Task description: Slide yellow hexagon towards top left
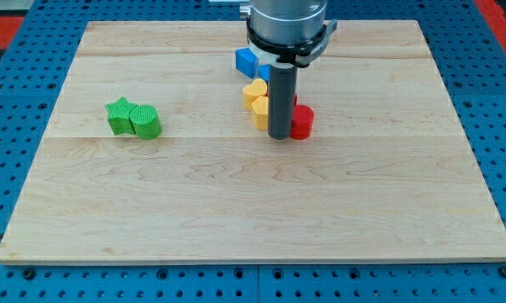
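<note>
The yellow hexagon (261,110) lies near the board's top centre, just below a yellow heart (254,92). My tip (280,136) stands right beside the hexagon, at its right edge. The dark rod hides part of the blocks behind it. A red block (302,121) sits against the rod's right side. A blue block (247,61) lies above the yellow heart, and a second blue piece shows behind the rod.
A green star (119,114) and a green rounded block (146,122) lie together at the view's left. The wooden board (253,210) sits on a blue pegboard (17,101). The arm's grey housing (288,21) hangs over the top centre.
</note>
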Motion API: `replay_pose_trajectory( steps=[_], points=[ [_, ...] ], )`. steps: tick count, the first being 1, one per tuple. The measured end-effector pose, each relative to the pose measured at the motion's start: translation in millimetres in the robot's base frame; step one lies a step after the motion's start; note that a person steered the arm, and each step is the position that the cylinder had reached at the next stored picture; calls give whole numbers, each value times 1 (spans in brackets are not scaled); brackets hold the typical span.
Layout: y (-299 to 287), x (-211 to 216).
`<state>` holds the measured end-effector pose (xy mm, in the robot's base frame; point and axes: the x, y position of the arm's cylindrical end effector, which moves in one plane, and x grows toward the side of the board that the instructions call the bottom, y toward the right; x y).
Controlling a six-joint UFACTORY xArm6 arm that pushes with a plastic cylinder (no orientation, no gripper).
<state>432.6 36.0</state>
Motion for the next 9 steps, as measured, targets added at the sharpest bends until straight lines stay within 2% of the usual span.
replay_pose_trajectory(
  steps=[3,6,8,9],
  points=[
    [-15,-40],
    [-125,-56],
    [-142,-112],
    [-156,-124]
  ],
)
